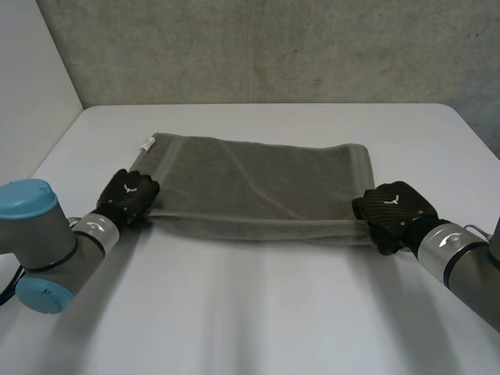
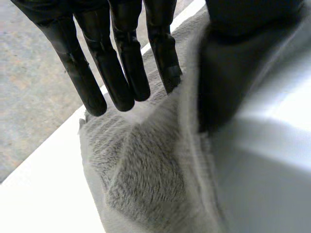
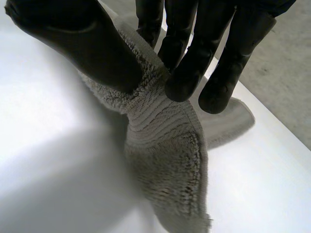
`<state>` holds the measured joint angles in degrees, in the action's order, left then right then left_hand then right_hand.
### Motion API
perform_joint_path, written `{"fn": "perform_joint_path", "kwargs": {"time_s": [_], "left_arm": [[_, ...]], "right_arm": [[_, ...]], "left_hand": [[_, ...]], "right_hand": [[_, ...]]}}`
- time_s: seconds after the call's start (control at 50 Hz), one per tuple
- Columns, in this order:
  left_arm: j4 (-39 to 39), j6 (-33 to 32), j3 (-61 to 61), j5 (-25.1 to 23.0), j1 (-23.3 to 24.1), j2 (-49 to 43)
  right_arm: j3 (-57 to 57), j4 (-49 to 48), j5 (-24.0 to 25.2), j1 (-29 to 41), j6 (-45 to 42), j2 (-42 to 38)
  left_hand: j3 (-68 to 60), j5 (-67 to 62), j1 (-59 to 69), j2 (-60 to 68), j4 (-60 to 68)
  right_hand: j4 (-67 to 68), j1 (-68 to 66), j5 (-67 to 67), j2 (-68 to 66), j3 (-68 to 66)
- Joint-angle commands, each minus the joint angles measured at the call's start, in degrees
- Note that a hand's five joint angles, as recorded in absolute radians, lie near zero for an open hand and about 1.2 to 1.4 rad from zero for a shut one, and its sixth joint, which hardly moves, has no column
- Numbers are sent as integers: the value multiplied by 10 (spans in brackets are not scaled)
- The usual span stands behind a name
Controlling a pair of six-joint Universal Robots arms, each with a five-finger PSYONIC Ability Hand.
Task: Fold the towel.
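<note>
I see a white table (image 1: 258,312) backed by a rough grey wall (image 1: 273,47), with a pale panel (image 1: 31,78) at far left.

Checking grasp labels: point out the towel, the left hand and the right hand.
towel (image 1: 258,176), head view, middle of the cloth.
left hand (image 1: 131,195), head view, back of hand.
right hand (image 1: 394,207), head view, back of hand.

Fuzzy terry-cloth towel (image 1: 258,183) with ribbed woven border, smooth matt white table (image 1: 258,312), rough concrete-like wall (image 1: 273,47)
</note>
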<state>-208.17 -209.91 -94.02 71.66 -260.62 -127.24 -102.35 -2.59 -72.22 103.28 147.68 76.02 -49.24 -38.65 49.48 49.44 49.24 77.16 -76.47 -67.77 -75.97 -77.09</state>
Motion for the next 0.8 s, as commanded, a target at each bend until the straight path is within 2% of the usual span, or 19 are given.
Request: {"fn": "perform_joint_path", "kwargs": {"time_s": [0.02, 0.04, 0.06, 0.08, 0.1, 0.12, 0.16, 0.3, 0.5, 0.8], "left_arm": [[5, 0, -4, 11, -1, 9], [7, -2, -6, 9, 0, 13], [7, -2, -6, 9, 0, 13], [7, -2, -7, 9, 0, 18], [7, -2, -9, 9, 0, 25], [8, -2, -13, 8, -1, 30], [8, -2, -19, 7, -2, 37], [2, 0, -31, 6, -13, 66], [3, -1, -42, 5, -29, 79], [3, -1, -42, 7, -29, 79]], "right_arm": [[-1, -1, 1, -26, 27, 0], [-2, 0, 4, -25, 30, 0], [-2, 1, 3, -24, 30, 0], [-2, 1, 3, -24, 30, 0], [-2, 3, 1, -24, 31, -2], [-2, 5, -1, -23, 30, -3], [-1, 7, -1, -24, 29, -3], [13, 31, 4, -32, 26, -4], [42, 126, 10, -76, 23, -6], [27, 131, 9, -69, 1, -29]], "left_hand": [[-248, -254, 245, 246, 248], [-307, -313, 305, 305, 307], [-308, -313, 305, 306, 308], [-308, -313, 305, 306, 308], [-308, -313, 305, 306, 308], [-308, -313, 305, 306, 308], [-308, -313, 305, 306, 308], [-308, -313, 305, 306, 308], [-308, -313, 305, 306, 308], [-308, -313, 305, 306, 308]], "right_hand": [[28, -35, -22, -40, -29], [28, -35, -22, -40, -29], [-103, 96, 109, 91, 102], [-104, 97, 110, 92, 103], [-337, 330, 343, 325, 336], [-488, 481, 494, 476, 487], [-527, 520, 534, 515, 527], [-565, 558, 571, 553, 564], [-548, 541, 554, 536, 547], [-526, 519, 532, 514, 525]]}}
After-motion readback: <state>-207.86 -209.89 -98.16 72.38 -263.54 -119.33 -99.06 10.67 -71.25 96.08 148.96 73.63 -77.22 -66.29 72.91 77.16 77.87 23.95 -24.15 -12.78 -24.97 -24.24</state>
